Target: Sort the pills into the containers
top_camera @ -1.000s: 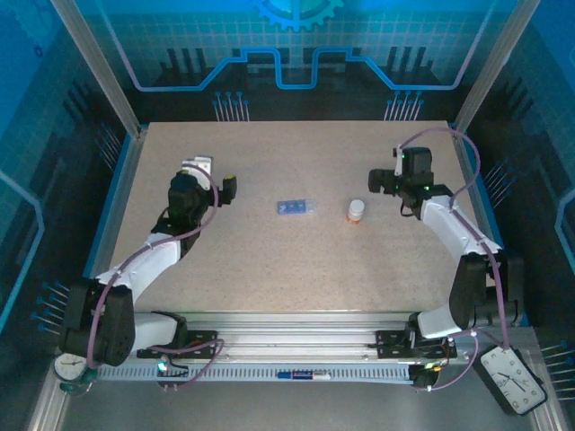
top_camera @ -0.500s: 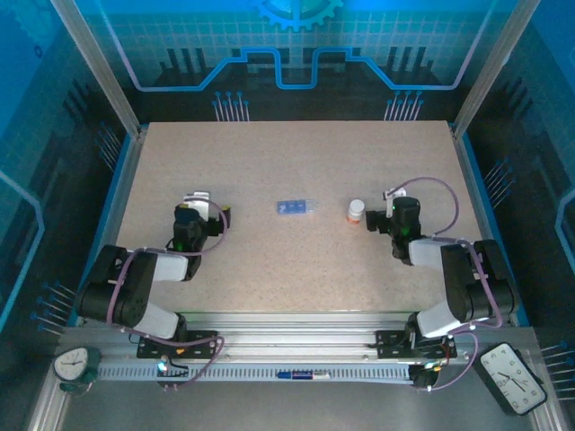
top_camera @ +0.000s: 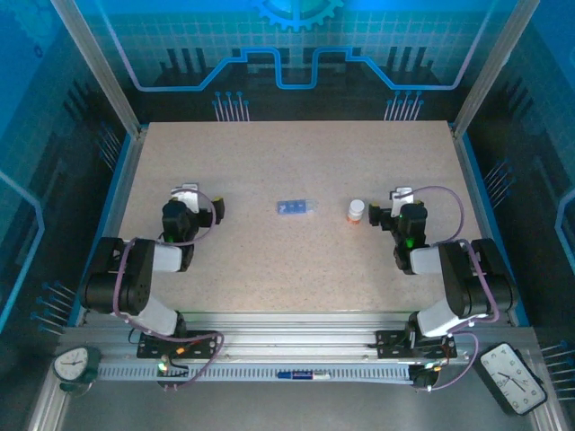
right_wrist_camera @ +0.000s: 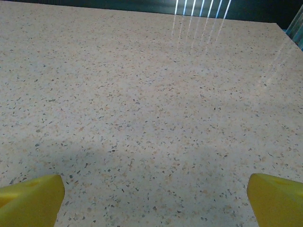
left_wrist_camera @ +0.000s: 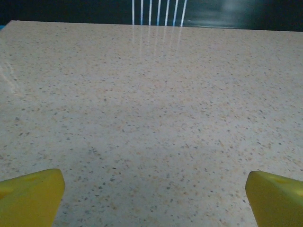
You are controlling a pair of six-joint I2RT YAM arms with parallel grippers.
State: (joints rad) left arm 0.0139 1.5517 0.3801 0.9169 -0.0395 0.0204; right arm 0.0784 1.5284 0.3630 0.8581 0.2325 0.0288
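The pill box (top_camera: 296,206), small, flat and translucent blue, is seen lying near the middle of the surface (top_camera: 287,260), its long side set slightly askew. Its compartments cannot be told apart from above, and no pill can be made out at that size. To its right, apart from it, a small orange bottle (top_camera: 357,212) with a white cap is stood upright.

Just beyond the bottle on the right, the right jaws are held low over the surface — near the bottle, though whether they touch it cannot be told. In the right wrist view they are shown released: two yellow fingertips (right_wrist_camera: 31,198) are spread to the lower corners of the picture, with bare speckled surface between them.

The left jaws are held well to the left of the pill box. They too are released — in the left wrist view the yellow fingertips (left_wrist_camera: 28,196) are parted wide over bare surface, and pale pins are seen at the far edge.

Both the left arm (top_camera: 135,269) and the right arm (top_camera: 458,278) are folded close to the near edge.
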